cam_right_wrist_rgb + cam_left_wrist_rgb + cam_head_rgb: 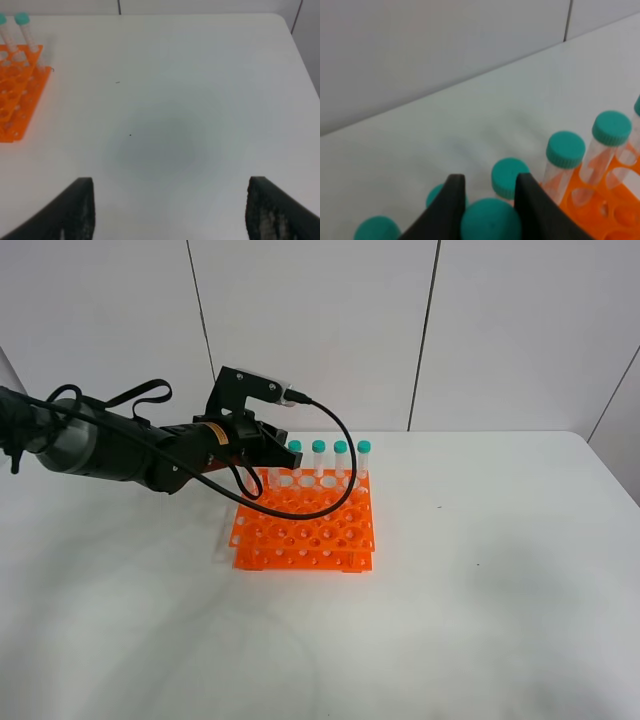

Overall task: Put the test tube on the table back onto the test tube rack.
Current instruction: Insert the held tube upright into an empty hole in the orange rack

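My left gripper (266,443) hovers over the back left corner of the orange test tube rack (305,532). In the left wrist view this gripper (489,189) is shut on the teal cap of a test tube (490,221); the tube's body is hidden below the fingers. Several other teal-capped tubes (341,456) stand upright along the rack's back row, and their caps (565,149) show close beside the held one. My right gripper (171,182) stands open above bare table (165,125), holding nothing, and lies outside the exterior high view.
The rack sits left of centre on the white table (480,570). A black cable (335,495) from the left wrist loops over the rack's top. Grey wall panels stand behind the table's far edge.
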Motion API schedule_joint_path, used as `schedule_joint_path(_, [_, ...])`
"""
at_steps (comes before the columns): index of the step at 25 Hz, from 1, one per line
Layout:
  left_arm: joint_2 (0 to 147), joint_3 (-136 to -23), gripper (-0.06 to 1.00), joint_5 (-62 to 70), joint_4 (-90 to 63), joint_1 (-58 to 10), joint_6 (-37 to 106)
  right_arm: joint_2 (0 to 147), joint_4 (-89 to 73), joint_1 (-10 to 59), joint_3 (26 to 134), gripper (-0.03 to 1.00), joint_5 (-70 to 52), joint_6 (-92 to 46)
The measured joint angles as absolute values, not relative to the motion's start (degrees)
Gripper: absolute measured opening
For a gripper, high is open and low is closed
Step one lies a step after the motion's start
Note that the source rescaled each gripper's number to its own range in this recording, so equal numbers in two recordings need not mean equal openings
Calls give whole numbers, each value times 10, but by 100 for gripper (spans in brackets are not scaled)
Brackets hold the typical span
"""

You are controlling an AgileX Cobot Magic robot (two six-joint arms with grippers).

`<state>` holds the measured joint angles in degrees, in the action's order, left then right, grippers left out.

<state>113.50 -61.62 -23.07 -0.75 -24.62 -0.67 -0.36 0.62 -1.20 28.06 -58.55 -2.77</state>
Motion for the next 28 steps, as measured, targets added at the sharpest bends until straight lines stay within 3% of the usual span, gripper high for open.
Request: schedule_joint_path(28, [1156, -593, 0, -250, -10, -241, -15, -4, 7, -12, 281, 85, -585, -28])
